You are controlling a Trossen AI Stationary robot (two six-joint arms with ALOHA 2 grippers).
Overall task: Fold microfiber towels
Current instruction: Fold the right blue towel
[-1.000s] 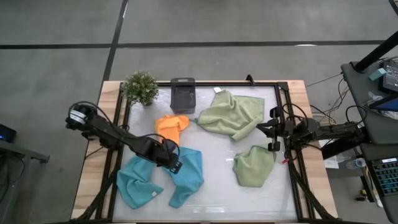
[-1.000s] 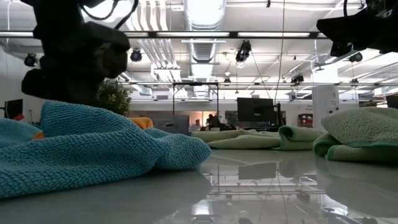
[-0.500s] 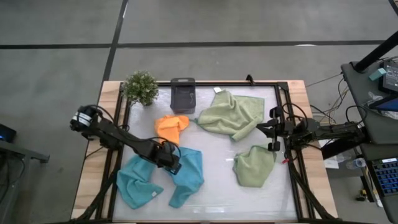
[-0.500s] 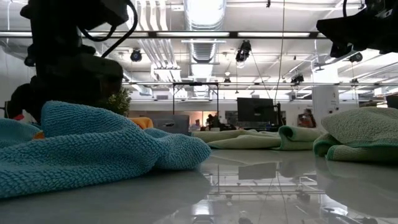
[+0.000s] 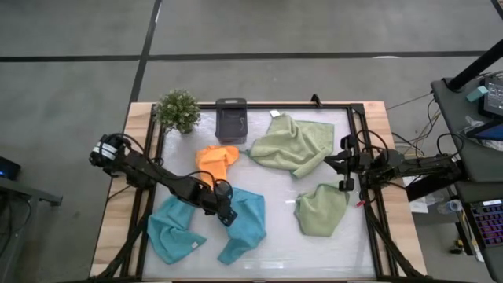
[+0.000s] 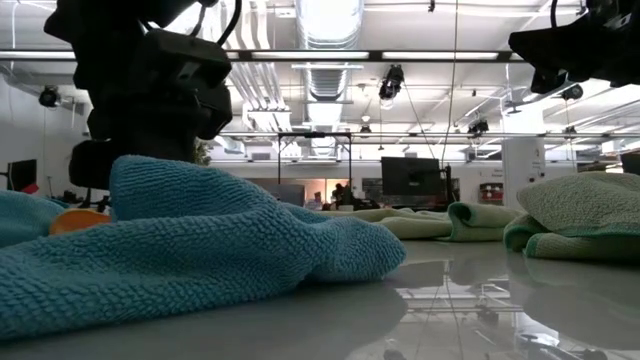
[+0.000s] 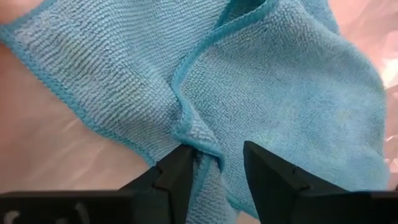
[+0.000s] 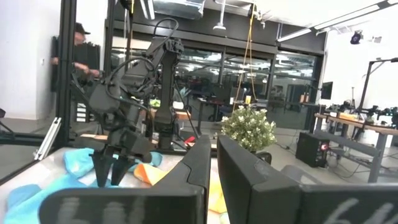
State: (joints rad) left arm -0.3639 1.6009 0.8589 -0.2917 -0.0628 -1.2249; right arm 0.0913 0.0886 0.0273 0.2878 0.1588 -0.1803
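From above, the left gripper (image 5: 225, 212) sits over the light blue towel (image 5: 245, 224), crumpled beside a second blue one (image 5: 169, 232); the orange towel (image 5: 218, 158) lies just beyond the jaws, and two sage green towels (image 5: 295, 143) (image 5: 321, 209) lie well apart, near the waiting right gripper (image 5: 343, 173), whose jaws are clenched on nothing. At table height the blue cloth (image 6: 200, 245) humps up in a limp, looped-pile fold under the gripper (image 6: 150, 150). The left wrist view shows the parted fingers (image 7: 177, 174) straddling a stitched hem ridge (image 7: 199, 140), not yet pinched. The cloth looks light, soft and floppy; that raised hem or a corner seems the surest hold. The right wrist view shows its fingers (image 8: 199, 162) pressed together.
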